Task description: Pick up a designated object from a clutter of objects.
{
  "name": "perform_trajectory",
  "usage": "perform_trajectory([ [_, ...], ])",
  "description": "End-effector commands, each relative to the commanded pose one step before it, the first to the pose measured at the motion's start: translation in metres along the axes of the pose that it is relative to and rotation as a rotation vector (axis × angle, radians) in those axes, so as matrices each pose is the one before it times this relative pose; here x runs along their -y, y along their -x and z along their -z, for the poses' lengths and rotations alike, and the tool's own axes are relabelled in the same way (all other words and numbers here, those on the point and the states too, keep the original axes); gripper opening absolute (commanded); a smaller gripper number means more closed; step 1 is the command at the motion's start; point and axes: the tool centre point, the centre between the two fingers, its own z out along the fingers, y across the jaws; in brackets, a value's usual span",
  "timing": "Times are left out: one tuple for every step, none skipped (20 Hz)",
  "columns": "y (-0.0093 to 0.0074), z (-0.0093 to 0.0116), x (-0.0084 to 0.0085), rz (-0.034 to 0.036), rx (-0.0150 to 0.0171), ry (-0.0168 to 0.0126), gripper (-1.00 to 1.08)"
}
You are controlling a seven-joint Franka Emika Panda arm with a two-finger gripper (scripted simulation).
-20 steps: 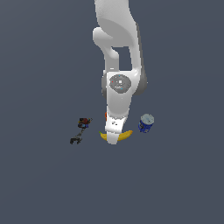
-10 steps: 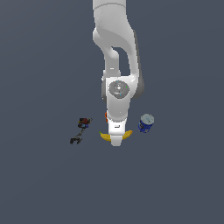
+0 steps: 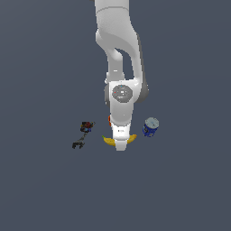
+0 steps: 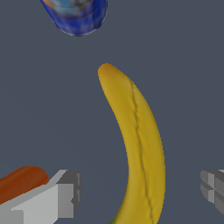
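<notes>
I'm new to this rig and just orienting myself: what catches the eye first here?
The white Panda arm reaching straight down, its open hand straddling a yellow banana. A blue can sits just to the exterior view's right of the banana, a black clamp-like tool to its left.

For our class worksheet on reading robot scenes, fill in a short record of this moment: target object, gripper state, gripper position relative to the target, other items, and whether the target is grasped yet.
target: banana, yellow, curved, lying on the dark floor
gripper: gripper, open, fingers apart
gripper position: low over the banana, one finger on each side of it, no contact visible
other items: blue can, at the exterior view's right of the banana; black clamp, at its left; orange rounded object, beside one finger
grasped: not yet
</notes>
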Motion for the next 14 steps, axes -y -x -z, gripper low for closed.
perform_trajectory([
  [0.00009,-0.00253,0.00013,0.00011,0.00000,-0.00015,1.00],
  [-0.00026,-0.00229,0.00009,0.00069,-0.00002,0.00005,1.00],
  [0.00015,-0.00297,0.00010,0.00000,0.00000,0.00000,1.00],
  [-0.00019,-0.00358,0.00014,0.00069,-0.00004,0.00005,1.00],
  [0.00022,-0.00424,0.00015,0.00000,0.00000,0.00000,1.00],
  [-0.00013,-0.00482,0.00018,0.00069,-0.00005,0.00005,1.00],
  [-0.00010,-0.00541,0.00018,0.00069,-0.00005,0.00005,1.00],
  [-0.00011,-0.00532,0.00014,0.00069,-0.00005,0.00006,1.00],
  [0.00023,-0.00466,0.00005,0.00000,0.00000,0.00000,1.00],
  [-0.00019,-0.00392,-0.00001,0.00068,-0.00003,0.00009,1.00],
  [0.00015,-0.00329,-0.00010,0.00000,0.00000,0.00000,1.00],
  [0.00011,-0.00264,-0.00015,0.00000,0.00000,0.00000,1.00],
  [0.00008,-0.00201,-0.00017,0.00000,0.00000,0.00000,1.00],
  [0.00005,-0.00141,-0.00016,0.00000,0.00000,0.00000,1.00],
])
